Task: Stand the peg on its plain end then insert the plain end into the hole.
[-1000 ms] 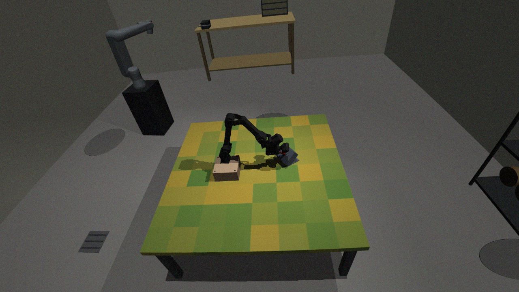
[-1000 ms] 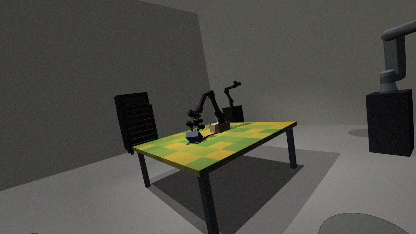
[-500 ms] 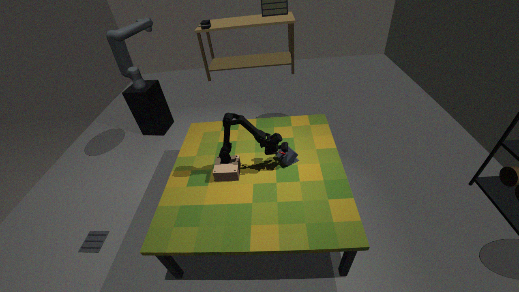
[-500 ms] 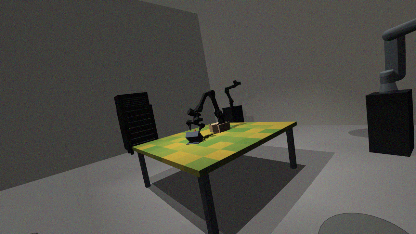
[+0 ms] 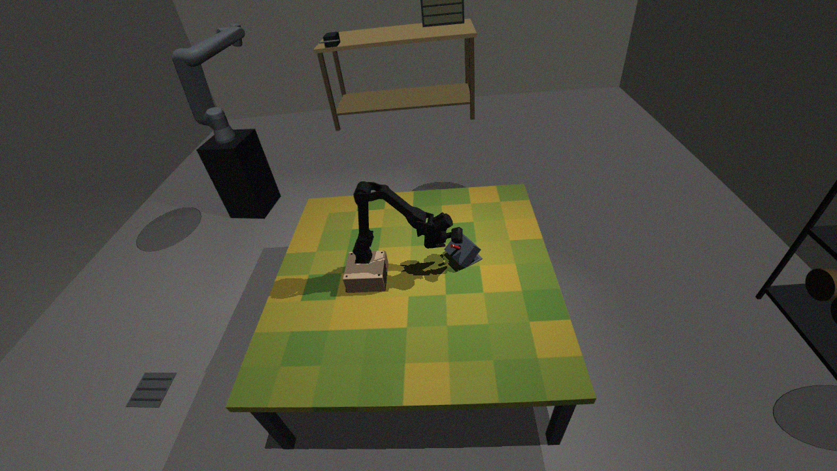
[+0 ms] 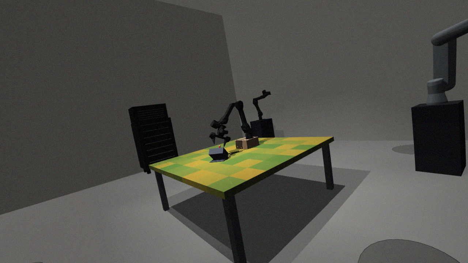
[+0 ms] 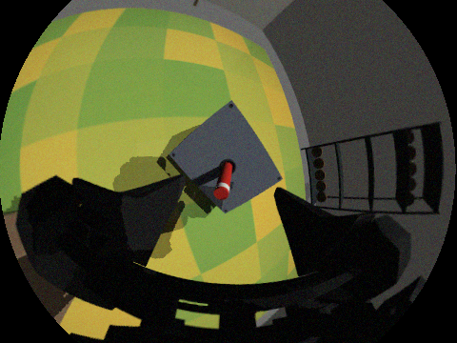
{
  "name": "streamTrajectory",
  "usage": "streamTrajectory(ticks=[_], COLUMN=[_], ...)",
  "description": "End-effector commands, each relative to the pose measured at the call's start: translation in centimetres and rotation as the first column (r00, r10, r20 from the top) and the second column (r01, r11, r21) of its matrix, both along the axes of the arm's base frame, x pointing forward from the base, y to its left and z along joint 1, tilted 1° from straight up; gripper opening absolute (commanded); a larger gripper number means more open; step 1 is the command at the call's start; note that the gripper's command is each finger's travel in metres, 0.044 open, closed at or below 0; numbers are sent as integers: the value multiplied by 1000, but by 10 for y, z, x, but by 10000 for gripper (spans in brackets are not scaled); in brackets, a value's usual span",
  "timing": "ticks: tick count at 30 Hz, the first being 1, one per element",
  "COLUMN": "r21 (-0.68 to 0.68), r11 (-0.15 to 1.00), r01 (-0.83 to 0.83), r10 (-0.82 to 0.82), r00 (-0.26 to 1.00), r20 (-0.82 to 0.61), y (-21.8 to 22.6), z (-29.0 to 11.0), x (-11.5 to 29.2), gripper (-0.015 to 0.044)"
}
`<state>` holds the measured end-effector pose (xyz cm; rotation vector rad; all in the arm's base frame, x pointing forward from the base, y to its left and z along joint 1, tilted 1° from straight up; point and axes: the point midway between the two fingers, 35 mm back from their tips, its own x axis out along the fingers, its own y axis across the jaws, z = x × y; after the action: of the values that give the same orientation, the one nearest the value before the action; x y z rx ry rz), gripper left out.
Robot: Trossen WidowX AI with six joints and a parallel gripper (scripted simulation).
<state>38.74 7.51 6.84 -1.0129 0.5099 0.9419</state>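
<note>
peg (image 7: 224,181): smooth red cylinder w/ a pale band near its outer end, plain end sunk in the hole of the panel (image 7: 230,155), sticking out of the face. panel: flat matte grey-blue square, sloped, small dark dots at corners. gripper (image 7: 209,223) wide open, nothing betw fingers; it sits at 6 o'clock of the peg in wrist view, apart from it. table (image 5: 409,345): green/yellow checker top, dark legs. tan box base (image 5: 365,273) at 9 o'clock of panel in top view. arm shadow falls betw base & panel.

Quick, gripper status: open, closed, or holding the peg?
Gripper: open, holding nothing; the red peg sits in the sloped panel, clear of the fingers.
</note>
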Motion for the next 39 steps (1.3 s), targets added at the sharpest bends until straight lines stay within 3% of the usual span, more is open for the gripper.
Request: streamTrajectory(ticks=[1, 39], r21=[0, -1], r11=[1000, 1000], r01=[-1, 2], r10=[1, -2], r00=[1000, 1000], r20=[3, 5], y=[-3, -26], z=[5, 45], x=[-3, -31], gripper=[440, 440])
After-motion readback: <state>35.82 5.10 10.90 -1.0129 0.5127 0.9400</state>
